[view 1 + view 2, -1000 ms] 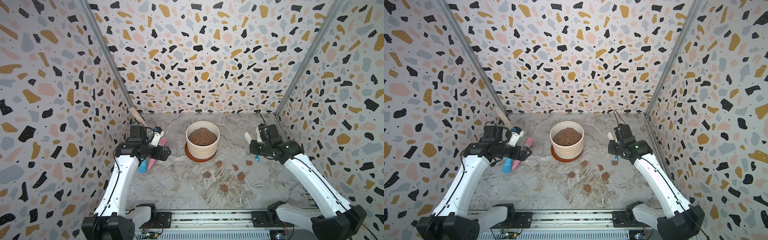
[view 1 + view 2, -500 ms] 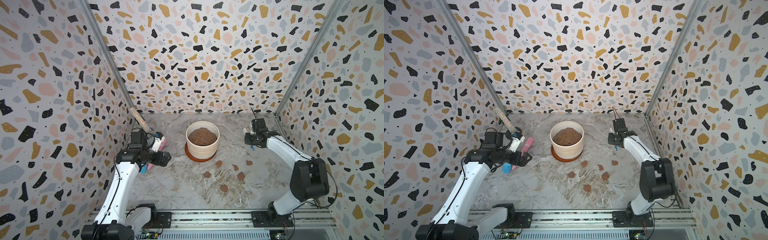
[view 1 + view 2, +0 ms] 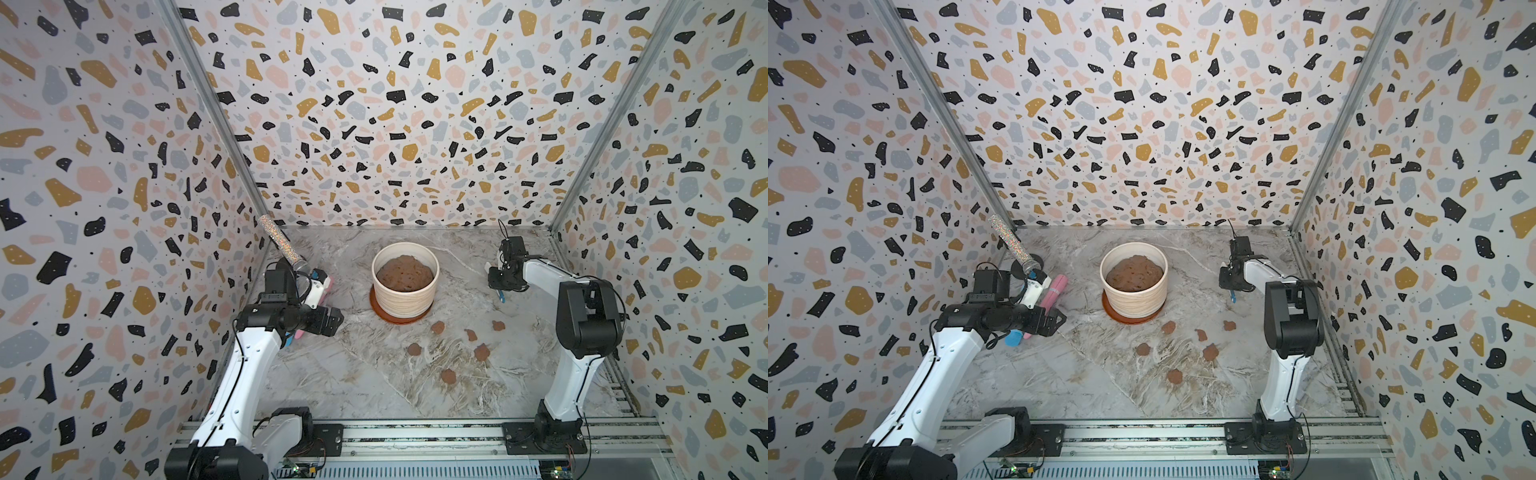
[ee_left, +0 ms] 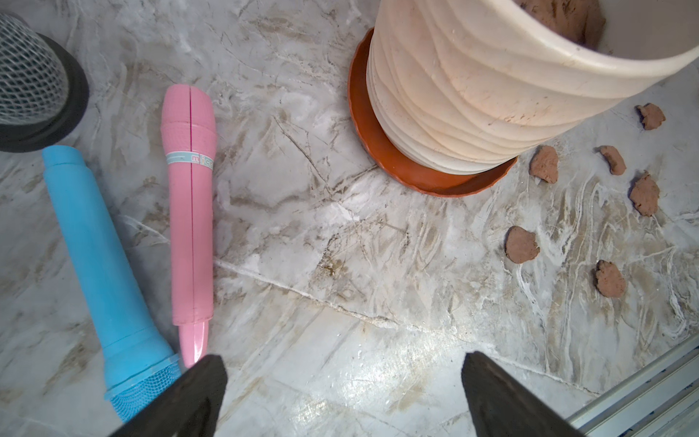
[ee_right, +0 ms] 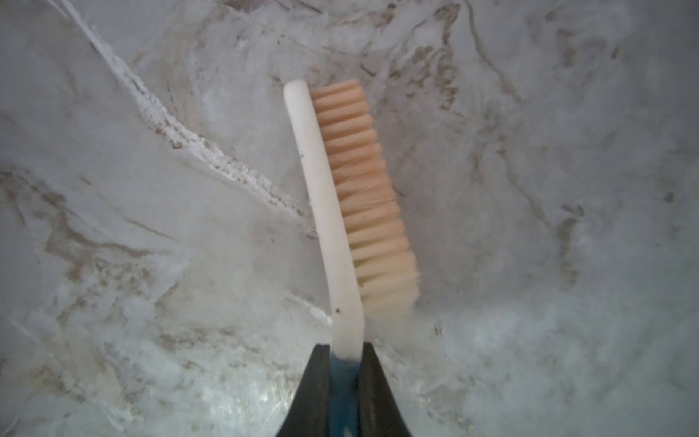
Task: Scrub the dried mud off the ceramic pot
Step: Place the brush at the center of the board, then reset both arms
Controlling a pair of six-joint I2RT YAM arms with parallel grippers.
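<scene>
The cream ribbed ceramic pot [image 3: 405, 293] [image 3: 1133, 296] [image 4: 465, 98] stands mid-table on a terracotta saucer [image 3: 384, 318], heaped with brown soil. Several blotches of dried mud [image 3: 482, 352] [image 3: 1210, 352] [image 4: 522, 244] lie on the marble to the pot's front right. My left gripper [image 3: 332, 322] [image 3: 1054, 322] [image 4: 342, 382] hovers open and empty to the left of the pot. My right gripper [image 3: 496, 277] [image 3: 1225, 279] [image 5: 345, 352] is shut on the blue handle of a white brush [image 5: 340, 212], whose tan bristles sit low over the table, right of the pot.
A pink toy microphone [image 4: 191, 212] and a blue one [image 4: 102, 257] lie by the left wall. A glittery microphone [image 3: 278, 241] leans there, with a mesh head [image 4: 26, 75]. An aluminium rail [image 3: 415, 436] runs along the front edge.
The right arm has folded back, carrying the brush slightly toward the back wall. The left gripper has shifted slightly toward the front and a little to the right.
</scene>
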